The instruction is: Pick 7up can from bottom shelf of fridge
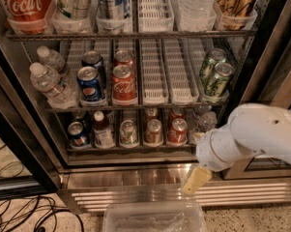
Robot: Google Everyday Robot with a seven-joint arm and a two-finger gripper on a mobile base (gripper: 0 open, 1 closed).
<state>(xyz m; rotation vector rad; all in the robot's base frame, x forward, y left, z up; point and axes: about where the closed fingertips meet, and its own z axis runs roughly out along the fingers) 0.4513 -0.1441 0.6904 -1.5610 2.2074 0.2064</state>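
Observation:
The fridge [135,180] stands with its door open, showing wire racks above a ribbed steel base. On the bottom shelf [135,148] the 7up can [128,132], silver-topped with a green-and-white body, stands in the middle-left lane. A small bottle [103,129] is to its left and a reddish can [153,131] to its right. My gripper [196,179], a tan tip on the white arm [256,134], hangs in front of the steel base. It is below and to the right of the 7up can and apart from it.
The bottom shelf also holds a blue can [77,134], a red can [177,131] and a clear bottle [206,121]. The middle rack holds Pepsi [90,83], cola [123,83], water bottles [50,83] and slim green cans [215,79]. A clear plastic bin [154,219] and cables [19,211] lie on the floor.

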